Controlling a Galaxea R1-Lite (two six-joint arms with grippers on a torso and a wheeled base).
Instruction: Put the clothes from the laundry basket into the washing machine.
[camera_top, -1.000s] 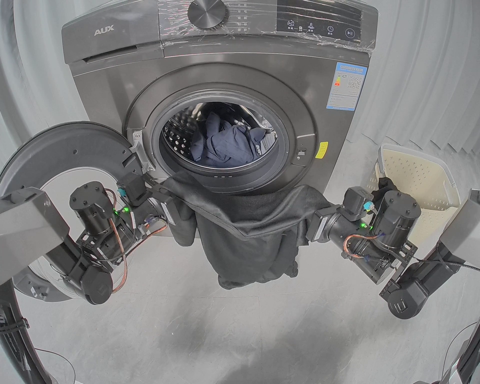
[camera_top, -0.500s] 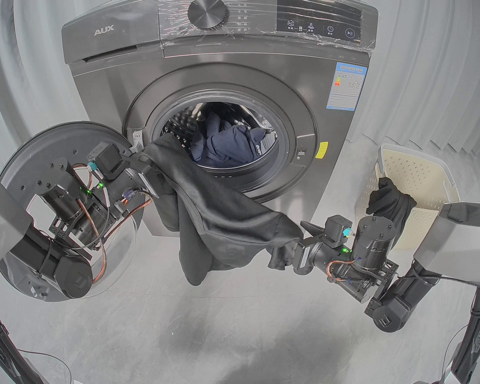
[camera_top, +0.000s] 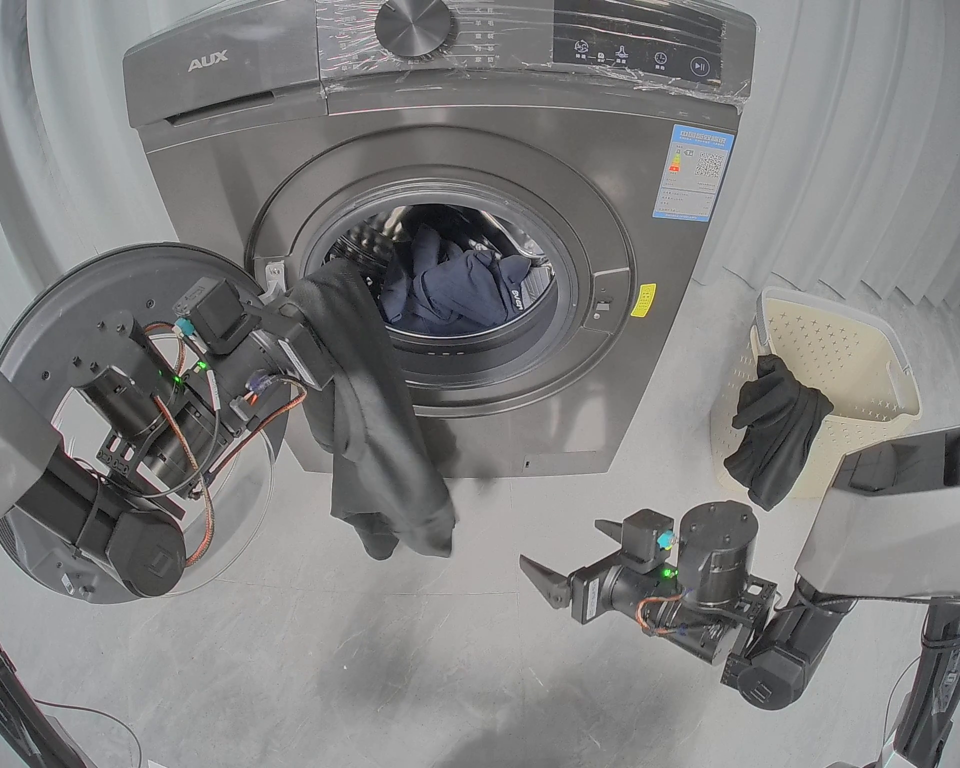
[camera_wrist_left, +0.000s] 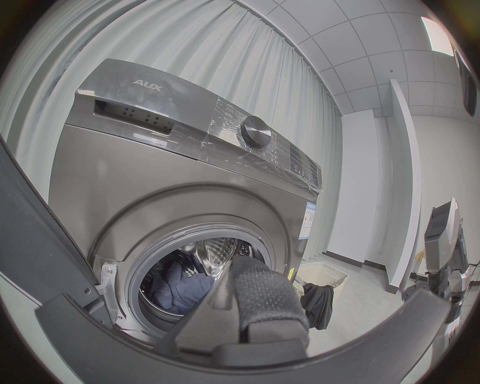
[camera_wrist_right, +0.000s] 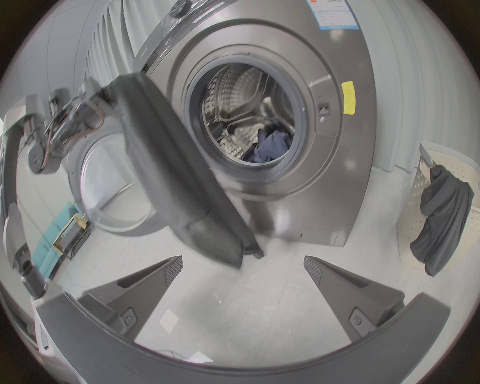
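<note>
**While the left gripper (camera_top: 305, 335) holds a dark garment (camera_top: 375, 440) at the port, the right gripper (camera_top: 565, 550) hangs released**

Where the round door (camera_top: 120, 300) stands swung open at 9 o'clock of the washing machine (camera_top: 450, 130), the left gripper sits just in front of it, jaws clenched on the top of the dark garment. In the left wrist view the knit cloth is caught in those jaws, with the port beyond them.

The garment's upper end lies over the port's rim at about 9 o'clock. The rest hangs straight down past 7 o'clock of the port, in front of the machine's lower panel, with its lower end loose above the grey floor (camera_top: 400, 640).

Inside the drum, a heap of navy clothes (camera_top: 455, 285) lies near the middle of the opening.

At 5 o'clock of the port, low over the floor and apart from the hanging garment, the right gripper points toward 9 o'clock. Its 2 jaws are released and spread wide.

At 3 o'clock of the machine, the cream laundry basket (camera_top: 850, 330) stands on the floor just beside the cabinet. A black garment (camera_top: 775, 435) is draped over its rim at about 8 o'clock, most of it hanging down the outer wall.
</note>
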